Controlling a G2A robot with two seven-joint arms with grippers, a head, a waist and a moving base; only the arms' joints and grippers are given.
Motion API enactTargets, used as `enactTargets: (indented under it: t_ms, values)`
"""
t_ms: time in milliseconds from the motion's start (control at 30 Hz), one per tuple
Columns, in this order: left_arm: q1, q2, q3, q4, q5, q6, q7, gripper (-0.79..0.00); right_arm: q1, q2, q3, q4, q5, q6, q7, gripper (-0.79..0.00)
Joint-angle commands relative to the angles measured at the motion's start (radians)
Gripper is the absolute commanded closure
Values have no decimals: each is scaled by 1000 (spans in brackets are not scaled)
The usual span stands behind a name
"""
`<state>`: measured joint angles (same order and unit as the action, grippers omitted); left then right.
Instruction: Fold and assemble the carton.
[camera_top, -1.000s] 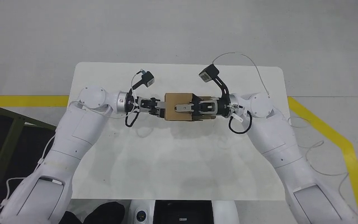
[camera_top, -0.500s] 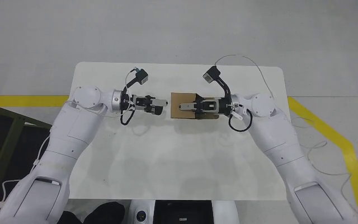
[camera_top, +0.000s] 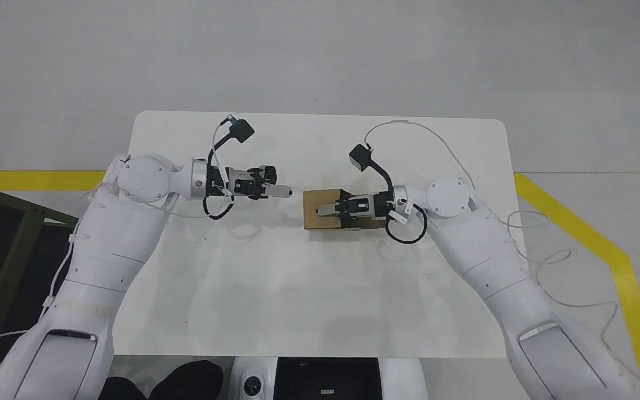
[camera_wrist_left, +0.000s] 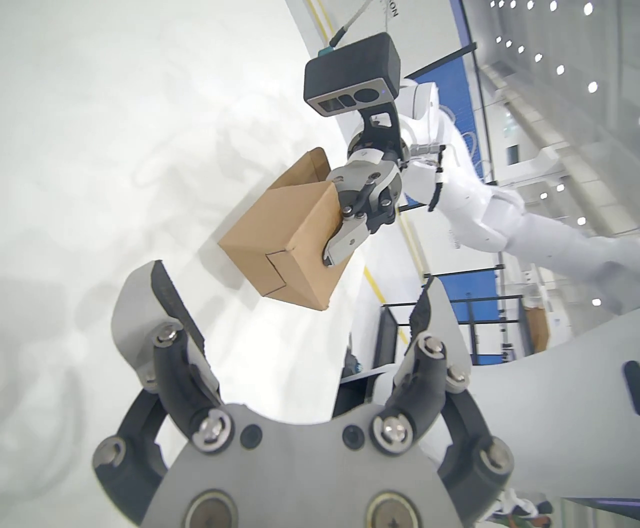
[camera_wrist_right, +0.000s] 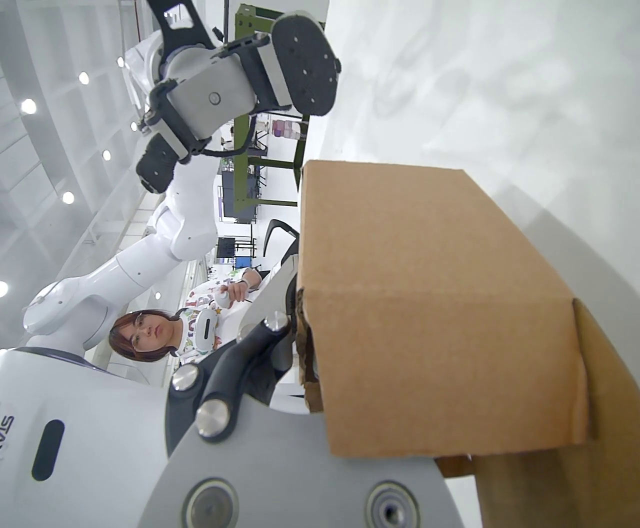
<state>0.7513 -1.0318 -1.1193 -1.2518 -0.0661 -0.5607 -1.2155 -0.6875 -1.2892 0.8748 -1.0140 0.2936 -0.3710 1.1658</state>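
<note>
Evidently the right gripper (camera_top: 328, 209) pinches one wall of the carton (camera_top: 318, 222) to steady it near the middle of the desk (camera_top: 300, 300), probably so a flap can be folded. The left gripper (camera_top: 284, 189) hangs just beside it, spread wide and empty. One carton, two grippers.
</note>
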Motion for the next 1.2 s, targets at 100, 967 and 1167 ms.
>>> enactTargets:
  t_ms: [100, 967, 1167]
  values:
    - [35, 8, -5, -39, 169, -99, 111, -785, 7, -10, -19, 39, -1, 3, -17, -83]
    - [97, 15, -1, -128, 574, -268, 396, -785, -15, 33, 102, -5, -24, -28, 31, -499]
    - [130, 22, -13, -171, 778, -328, 532, -785, -60, 57, 147, -60, -37, -4, 54, -496]
